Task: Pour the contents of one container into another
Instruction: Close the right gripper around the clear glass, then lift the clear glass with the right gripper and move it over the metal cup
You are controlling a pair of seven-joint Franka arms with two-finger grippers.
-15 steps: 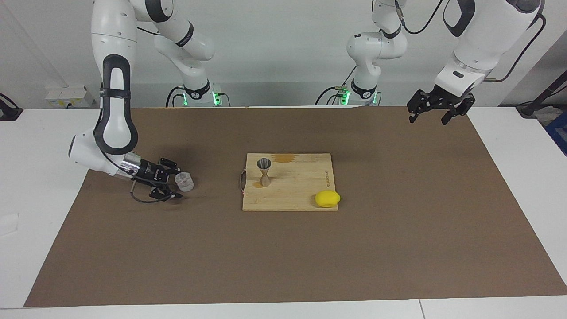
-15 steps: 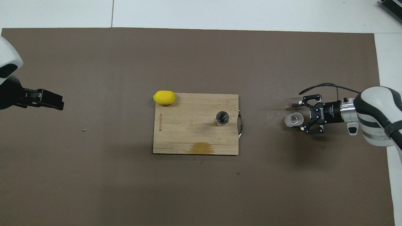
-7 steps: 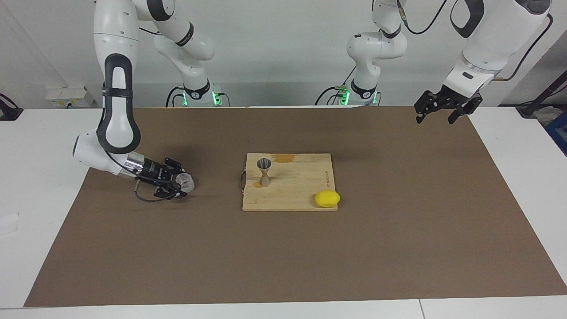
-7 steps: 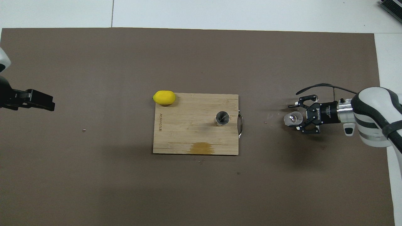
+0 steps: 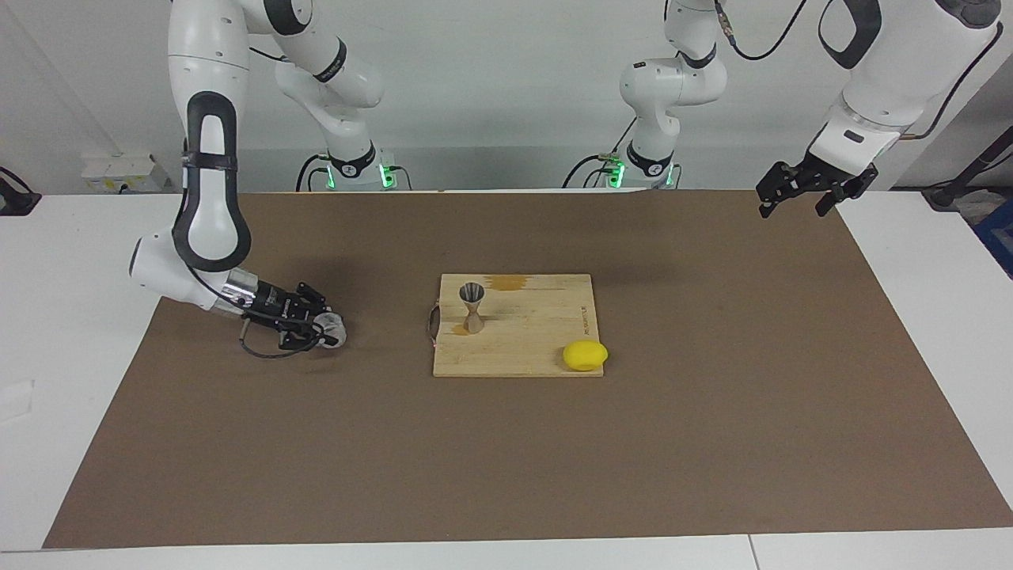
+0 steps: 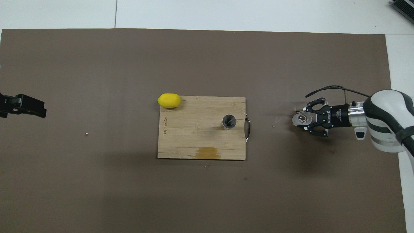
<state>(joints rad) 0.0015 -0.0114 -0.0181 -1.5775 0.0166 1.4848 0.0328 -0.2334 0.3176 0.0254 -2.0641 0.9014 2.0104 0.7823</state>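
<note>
So the right gripper [image 5: 324,332] is lying low near the right arm's end of the mat [image 5: 712,443], jaws pinching the glass tumbler [image 5: 331,327]. The jigger [image 5: 472,307] stands upright on the cutting board [image 5: 530,348], by its handle edge. The left gripper [image 5: 807,190] hangs over the mat's edge by its own base, jaws spread.

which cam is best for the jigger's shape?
Facing view. It shows the small silver hourglass-shaped metal jigger side-on, upright on the wooden cutting board, both cones and the narrow waist visible. The overhead view shows only its round open mouth, with the waist and lower cone hidden.
</note>
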